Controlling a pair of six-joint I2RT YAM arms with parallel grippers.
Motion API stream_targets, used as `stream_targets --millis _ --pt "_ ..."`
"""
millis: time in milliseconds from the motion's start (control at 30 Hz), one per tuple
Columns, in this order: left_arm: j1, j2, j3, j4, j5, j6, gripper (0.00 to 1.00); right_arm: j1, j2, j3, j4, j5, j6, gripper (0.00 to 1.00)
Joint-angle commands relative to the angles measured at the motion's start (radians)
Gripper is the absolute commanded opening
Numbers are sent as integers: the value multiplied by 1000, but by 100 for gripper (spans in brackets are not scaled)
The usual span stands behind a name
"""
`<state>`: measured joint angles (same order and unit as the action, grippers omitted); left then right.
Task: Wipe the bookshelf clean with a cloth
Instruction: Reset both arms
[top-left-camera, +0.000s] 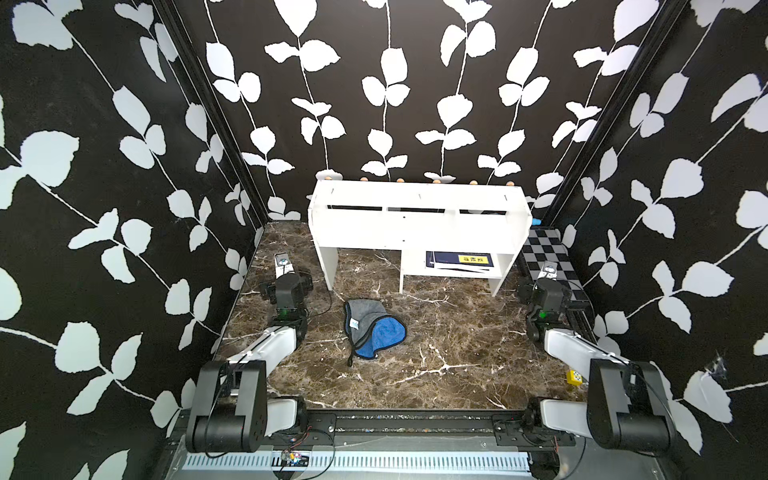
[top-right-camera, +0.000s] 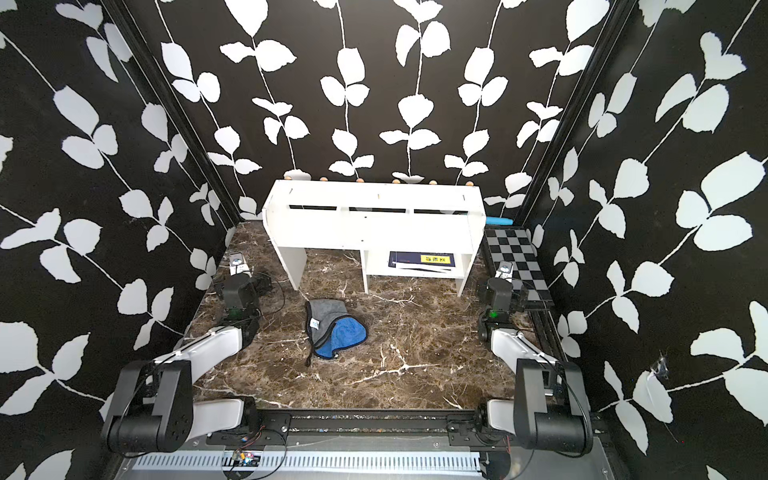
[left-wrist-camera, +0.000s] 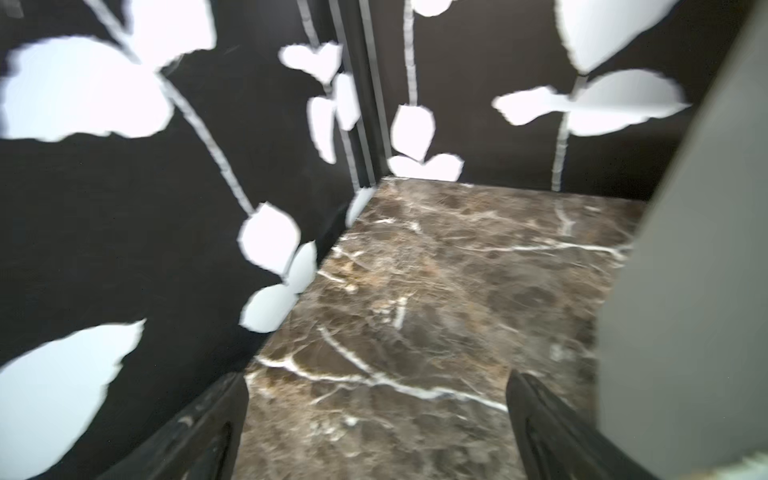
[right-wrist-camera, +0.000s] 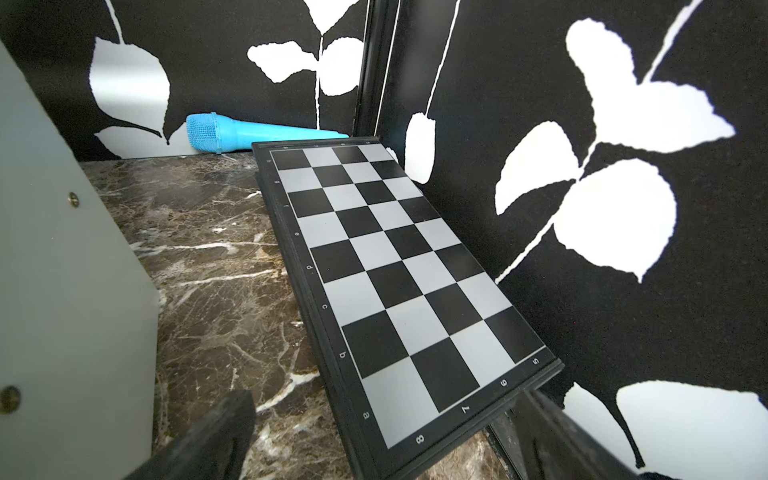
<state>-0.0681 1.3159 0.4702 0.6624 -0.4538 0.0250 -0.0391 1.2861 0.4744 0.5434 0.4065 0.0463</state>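
My jaws stand spread wide, left gripper (left-wrist-camera: 378, 380) and right gripper (right-wrist-camera: 386, 397) alike, both empty. The cloth (top-left-camera: 374, 328) lies crumpled mid-frame, below the bookshelf (top-left-camera: 419, 224).

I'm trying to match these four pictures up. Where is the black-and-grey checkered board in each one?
Top view: chessboard at far right, beside the bookshelf end.
Top view: same place.
Left wrist: not in it.
Right wrist: fills the middle.
Shared landmark: the blue toy microphone at the chessboard's far end, visible in those three.
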Motion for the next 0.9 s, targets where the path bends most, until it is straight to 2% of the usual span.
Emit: stream_targets --millis 0,33,100,167,200,233,300,333,400,467,567,633,867 --pt "-30 128 -59 117 21 4 98 1 -40 -5 -32 -39 3 99" --pt "-35 187 -74 240 22 36 98 2 -48 -17 -29 -92 -13 99" --pt "-46 165 -38 107 39 31 99 18 -58 -51 -11 -122 21 99" --pt "-47 200 -54 204 61 67 98 54 -7 -150 199 -108 15 100" --pt "-47 187 -48 159 86 62 99 75 36 -177 314 -63 -5 99" --pt "-47 195 -44 162 131 70 99 92 57 -183 336 -79 -7 99" --pt "-44 261 -105 362 148 81 98 99 196 -145 401 -111 -24 99" --pt "-44 271 -125 418 153 96 98 108 274 -130 495 -113 -47 99" --pt "-45 233 -112 308 154 75 98 108 230 -90 322 -108 -30 99" --pt "-43 263 -115 374 150 89 99 103 266 -106 425 -90 -30 99" --pt "-44 237 -97 286 149 74 99 106 240 -97 354 -70 -18 99" --pt "-44 256 -101 336 145 82 98 106 255 -101 395 -70 -25 99" --pt "-44 254 -98 320 145 80 99 107 241 -97 357 -70 -20 99"
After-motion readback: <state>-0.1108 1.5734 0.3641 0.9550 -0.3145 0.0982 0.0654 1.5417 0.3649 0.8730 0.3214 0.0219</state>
